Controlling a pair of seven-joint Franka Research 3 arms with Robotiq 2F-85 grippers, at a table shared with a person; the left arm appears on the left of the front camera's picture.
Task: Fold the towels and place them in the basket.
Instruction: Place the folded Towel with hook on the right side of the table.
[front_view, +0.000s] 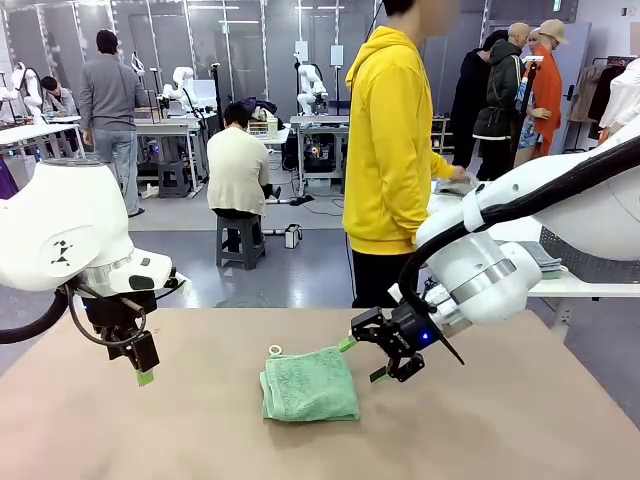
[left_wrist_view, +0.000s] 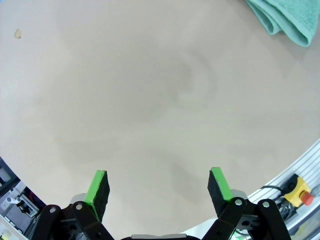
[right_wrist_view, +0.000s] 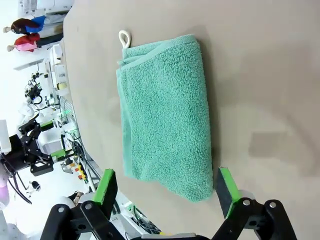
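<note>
A mint green towel (front_view: 309, 385) lies folded on the brown table, its white loop (front_view: 275, 350) at the far left corner. My right gripper (front_view: 372, 359) hovers open just right of it; in the right wrist view the towel (right_wrist_view: 165, 112) spreads ahead of the green pads (right_wrist_view: 226, 191), with the loop (right_wrist_view: 124, 38) at the far end. My left gripper (front_view: 144, 368) hangs open over bare table at the left, well apart from the towel. The left wrist view catches a towel corner (left_wrist_view: 282, 17) at the top right, beyond the open fingers (left_wrist_view: 98, 187). The basket is out of view.
A person in a yellow hoodie (front_view: 390, 150) stands at the far side of the table. Bare brown tabletop (front_view: 180, 440) surrounds the towel. A red emergency button (left_wrist_view: 299, 192) sits on a rail beside the table's edge.
</note>
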